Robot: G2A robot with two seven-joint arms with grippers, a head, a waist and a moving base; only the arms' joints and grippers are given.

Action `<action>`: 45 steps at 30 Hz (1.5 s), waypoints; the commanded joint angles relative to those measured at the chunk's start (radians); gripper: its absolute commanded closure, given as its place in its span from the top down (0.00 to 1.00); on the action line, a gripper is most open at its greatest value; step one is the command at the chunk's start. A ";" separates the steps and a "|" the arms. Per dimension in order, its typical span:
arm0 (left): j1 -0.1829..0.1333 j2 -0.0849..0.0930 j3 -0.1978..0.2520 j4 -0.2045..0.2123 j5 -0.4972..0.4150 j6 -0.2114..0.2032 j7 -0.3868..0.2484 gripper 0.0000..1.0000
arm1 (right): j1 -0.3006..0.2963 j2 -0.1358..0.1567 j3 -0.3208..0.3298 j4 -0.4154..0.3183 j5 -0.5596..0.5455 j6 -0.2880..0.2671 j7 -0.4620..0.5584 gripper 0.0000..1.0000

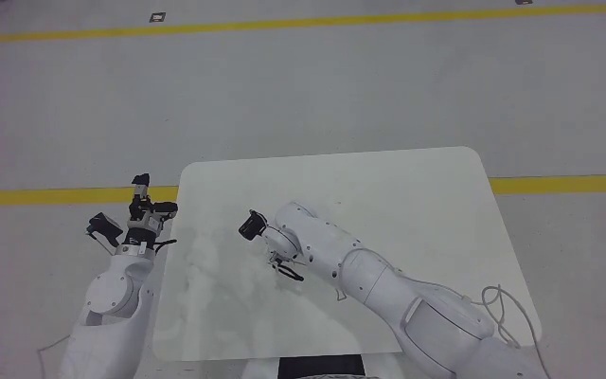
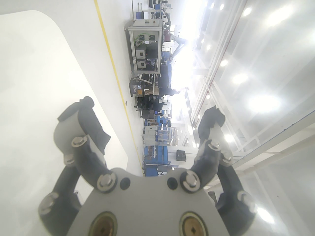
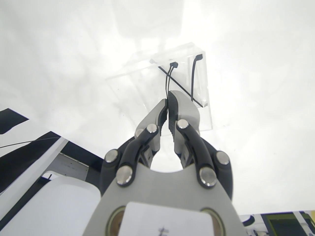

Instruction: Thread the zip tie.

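My right gripper [image 3: 168,103] is shut on the tail of a black zip tie [image 3: 167,82], whose head [image 3: 174,64] hangs toward a clear plastic box [image 3: 137,84] lying on the white table [image 3: 73,37]. Two more black zip ties [image 3: 193,74] lie in that box, one of them crossing diagonally. From above, the right gripper [image 1: 285,271] sits over the table's left-middle. My left gripper [image 2: 150,114] stands open and holds nothing, out past the table's left edge [image 1: 147,197], pointing away from the robot.
The white table [image 1: 398,189] has rounded corners, and its surface to the right of the right arm and behind it is bare. Grey floor with yellow lines [image 1: 284,24] surrounds it. The table's edge [image 2: 81,74] runs beside the left gripper.
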 commanded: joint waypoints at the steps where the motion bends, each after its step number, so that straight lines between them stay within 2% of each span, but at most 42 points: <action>1: 0.000 0.000 0.000 0.000 0.000 0.000 0.000 1.00 | -0.001 -0.001 0.001 0.001 -0.001 -0.001 0.000 0.04; 10: 0.000 0.000 0.000 0.000 0.000 0.000 0.000 1.00 | -0.004 -0.009 0.003 0.015 -0.005 -0.005 -0.005 0.13; 22: 0.000 0.000 0.000 0.000 0.000 0.000 0.000 1.00 | -0.004 -0.030 -0.016 0.050 -0.012 -0.010 -0.011 0.11; 45: 0.000 0.000 0.000 0.000 0.000 0.000 0.000 1.00 | 0.006 -0.070 -0.032 0.126 -0.019 -0.008 -0.026 0.14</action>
